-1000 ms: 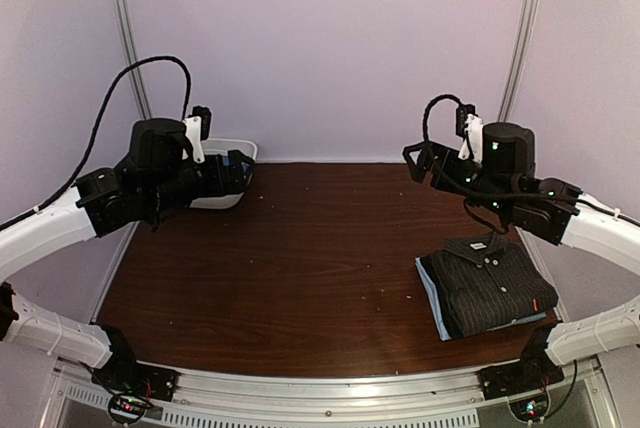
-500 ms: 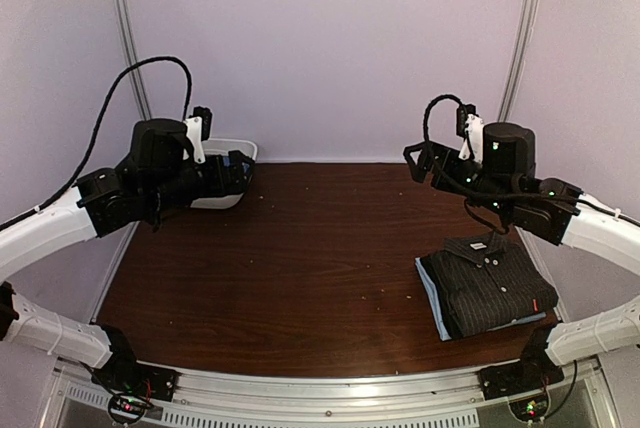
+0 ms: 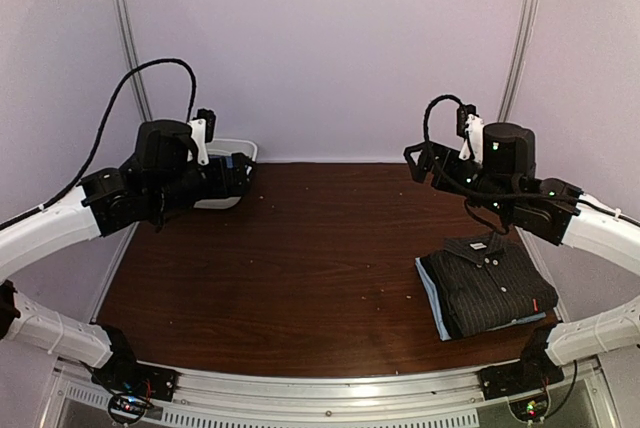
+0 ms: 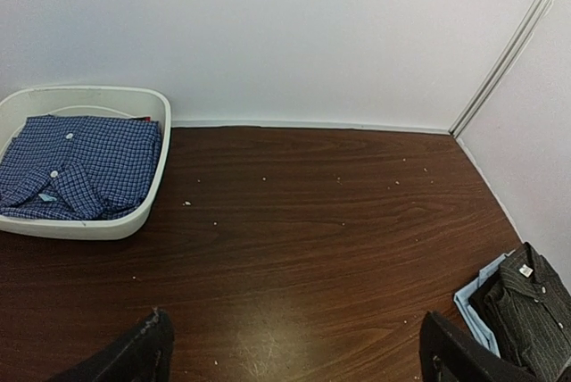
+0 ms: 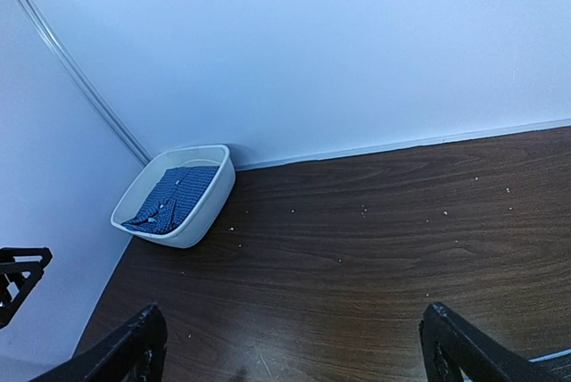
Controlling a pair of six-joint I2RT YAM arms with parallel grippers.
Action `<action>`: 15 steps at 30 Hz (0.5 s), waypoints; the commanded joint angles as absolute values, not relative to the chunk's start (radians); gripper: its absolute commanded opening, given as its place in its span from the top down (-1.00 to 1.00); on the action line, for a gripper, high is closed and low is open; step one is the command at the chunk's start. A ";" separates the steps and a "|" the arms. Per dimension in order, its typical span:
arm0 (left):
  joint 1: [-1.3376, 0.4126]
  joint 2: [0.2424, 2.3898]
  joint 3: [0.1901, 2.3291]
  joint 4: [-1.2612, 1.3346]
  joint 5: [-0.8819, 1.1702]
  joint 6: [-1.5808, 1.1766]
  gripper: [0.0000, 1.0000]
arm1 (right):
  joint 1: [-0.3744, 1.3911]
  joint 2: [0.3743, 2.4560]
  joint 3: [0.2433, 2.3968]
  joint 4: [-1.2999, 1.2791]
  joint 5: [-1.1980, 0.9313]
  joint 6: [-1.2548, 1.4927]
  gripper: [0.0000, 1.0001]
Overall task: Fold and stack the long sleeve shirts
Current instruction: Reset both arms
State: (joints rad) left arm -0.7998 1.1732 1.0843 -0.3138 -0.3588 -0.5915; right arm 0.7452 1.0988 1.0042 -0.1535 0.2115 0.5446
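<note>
A folded dark pinstriped shirt (image 3: 490, 288) lies on a light blue shirt (image 3: 429, 300) at the table's right; the stack also shows in the left wrist view (image 4: 528, 306). A blue checked shirt (image 4: 76, 168) lies in a white tub (image 4: 134, 221) at the far left, also seen in the right wrist view (image 5: 174, 195). My left gripper (image 4: 290, 369) is open and empty, held above the table near the tub (image 3: 225, 198). My right gripper (image 5: 290, 355) is open and empty, held high over the table behind the stack. The pinstriped shirt is black.
The dark wood table (image 3: 320, 258) has small pale crumbs scattered on it. White walls with metal corner rails (image 3: 125, 28) close in the back and sides.
The left arm has shifted slightly downward near the tub. The right arm and the shirts have not moved.
</note>
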 commanded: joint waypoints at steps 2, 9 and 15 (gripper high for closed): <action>-0.795 1.182 1.085 -0.268 -0.348 -0.584 -0.95 | 0.745 1.086 1.000 -0.159 0.233 0.532 -1.00; -0.795 1.183 1.086 -0.267 -0.348 -0.583 -0.95 | 0.745 1.089 0.997 -0.157 0.228 0.533 -1.00; -0.795 1.183 1.085 -0.266 -0.348 -0.586 -0.95 | 0.745 1.092 0.997 -0.157 0.226 0.534 -0.99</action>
State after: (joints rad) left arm -0.7998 1.1790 1.0843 -0.3138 -0.3546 -0.5919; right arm 0.7452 1.0988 1.0042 -0.1535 0.2111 0.5449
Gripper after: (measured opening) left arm 0.977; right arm 0.997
